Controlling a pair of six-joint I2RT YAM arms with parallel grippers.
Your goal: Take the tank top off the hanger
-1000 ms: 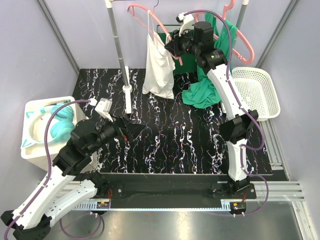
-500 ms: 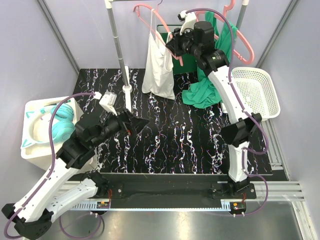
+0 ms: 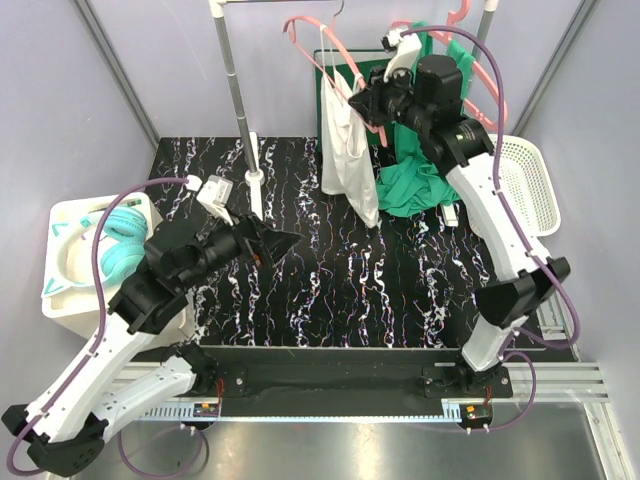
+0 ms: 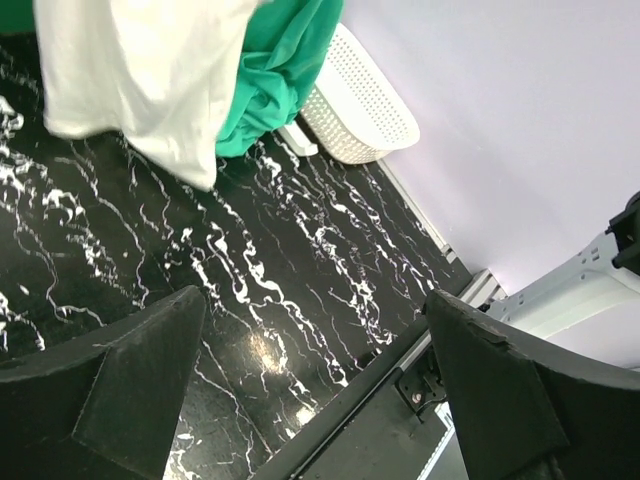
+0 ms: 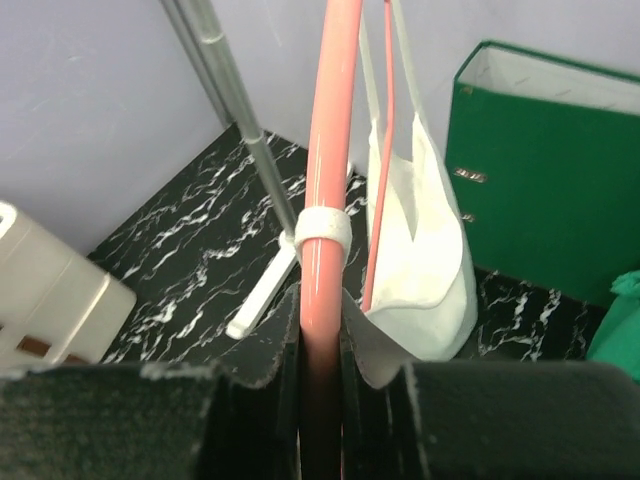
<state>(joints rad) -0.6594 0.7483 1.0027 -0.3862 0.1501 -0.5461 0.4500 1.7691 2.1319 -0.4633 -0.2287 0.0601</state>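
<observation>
The right end effector (image 5: 320, 330) clamps the pink hanger (image 5: 328, 120), the white tank top (image 5: 425, 250) hanging from it just beyond. The left end effector (image 4: 312, 385) gapes empty above the tabletop (image 4: 280, 260).

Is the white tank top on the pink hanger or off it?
On. In the right wrist view a strap wraps the pink hanger, which the right gripper clamps, and the tank top hangs below.

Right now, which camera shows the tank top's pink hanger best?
Top external: most of the hanger shows, tank top on it. Right wrist sees only part of the hanger. Left wrist misses it.
</observation>
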